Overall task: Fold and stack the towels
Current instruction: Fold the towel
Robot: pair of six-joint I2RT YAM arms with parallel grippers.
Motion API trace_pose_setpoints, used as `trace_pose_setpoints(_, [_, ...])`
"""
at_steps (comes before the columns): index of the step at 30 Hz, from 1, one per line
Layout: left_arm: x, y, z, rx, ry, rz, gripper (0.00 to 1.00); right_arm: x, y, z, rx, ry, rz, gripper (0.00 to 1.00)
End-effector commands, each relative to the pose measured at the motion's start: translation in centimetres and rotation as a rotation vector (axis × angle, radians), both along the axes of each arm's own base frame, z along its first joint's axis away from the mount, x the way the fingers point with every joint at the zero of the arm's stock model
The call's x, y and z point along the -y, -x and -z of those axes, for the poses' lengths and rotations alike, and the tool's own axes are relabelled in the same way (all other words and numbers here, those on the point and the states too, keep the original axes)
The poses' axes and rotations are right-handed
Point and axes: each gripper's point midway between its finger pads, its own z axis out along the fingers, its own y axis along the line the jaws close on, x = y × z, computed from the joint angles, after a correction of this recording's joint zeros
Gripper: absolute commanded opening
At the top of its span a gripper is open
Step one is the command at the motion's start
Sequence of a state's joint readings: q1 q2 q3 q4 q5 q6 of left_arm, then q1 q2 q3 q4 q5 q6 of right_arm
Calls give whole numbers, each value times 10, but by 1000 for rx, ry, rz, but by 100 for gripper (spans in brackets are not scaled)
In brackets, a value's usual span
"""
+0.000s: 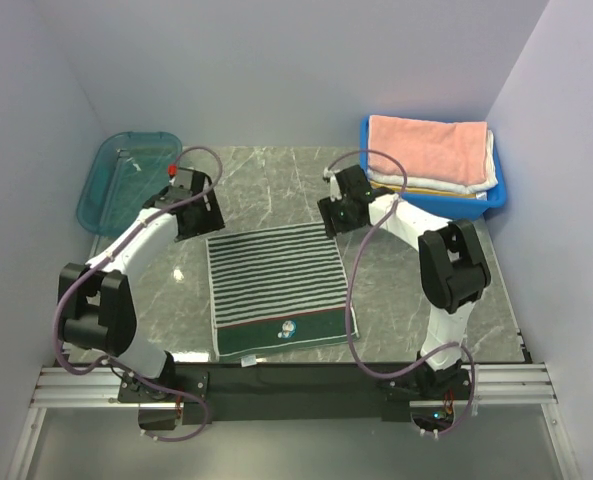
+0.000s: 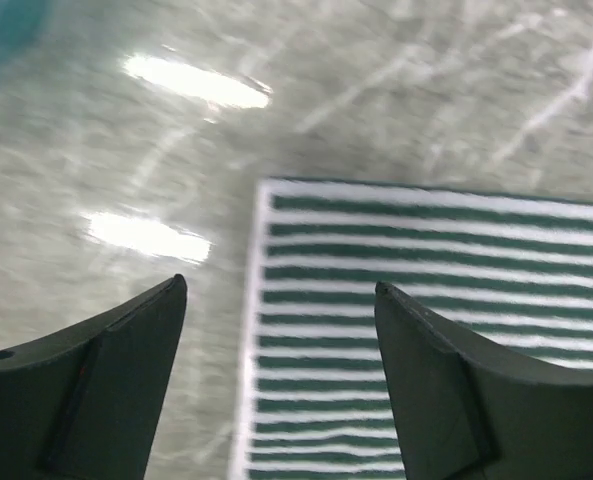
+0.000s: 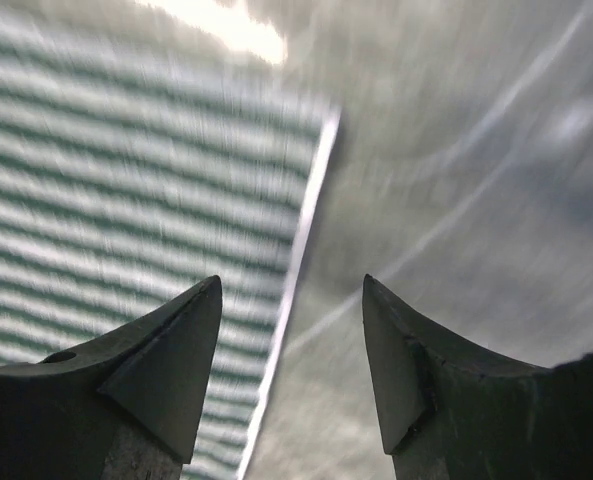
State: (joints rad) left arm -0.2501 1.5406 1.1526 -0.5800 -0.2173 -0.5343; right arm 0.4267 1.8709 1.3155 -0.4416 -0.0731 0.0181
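- The dark-and-white striped towel was spread flat on the middle of the marble table, with its solid dark band towards the arm bases.
- The left gripper was held over the towel's far left corner. Its fingers were spread wide and nothing was held between them.
- The right gripper was held over the far right corner. Its fingers were likewise parted and empty.
- The salmon pink towel was seen only in the top view. It lay folded on top of paler folded cloths in a blue bin at the far right.
- A teal tray was seen at the far left, and a bit of it also showed in the left wrist view.
- In the left wrist view, the towel's corner and white border were shown below the gap between the fingers, with the stripes running under the right-hand finger.
- In the right wrist view, which was blurred, the towel's white edge was shown running between the fingers, with cloth on one side and bare marble on the other.
- Whether the right gripper's fingertips touched the cloth could not be told from any view.
- Both arms were reached forward from their bases with elbows bowed outward and forearms angled in towards the towel's far edge.
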Motion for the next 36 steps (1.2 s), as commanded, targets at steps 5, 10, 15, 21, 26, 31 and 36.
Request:
trace_pose_setpoints(5, [-15, 3, 7, 4, -23, 71, 84, -21, -55, -14, 90, -5, -183, 59])
trace_pose_setpoints(10, [-24, 5, 9, 4, -58, 38, 84, -19, -71, 1, 37, 43, -183, 53])
trace_pose_setpoints(15, [-26, 3, 7, 9, -59, 26, 83, -24, -73, 5, 20, 30, -204, 52])
trace_pose_setpoints(21, [-26, 4, 7, 10, -56, 28, 83, -25, -66, 15, -18, 32, -224, 50])
trace_pose_setpoints(26, [-26, 5, 9, 6, -57, 30, 82, -24, -61, 29, -87, 44, -220, 48])
trace_pose_setpoints(31, [-27, 5, 12, -2, -66, 25, 81, -19, -59, 40, -135, 70, -196, 46])
trace_pose_setpoints(36, [-29, 6, 18, -19, -77, 20, 81, -14, -58, 50, -168, 107, -180, 28])
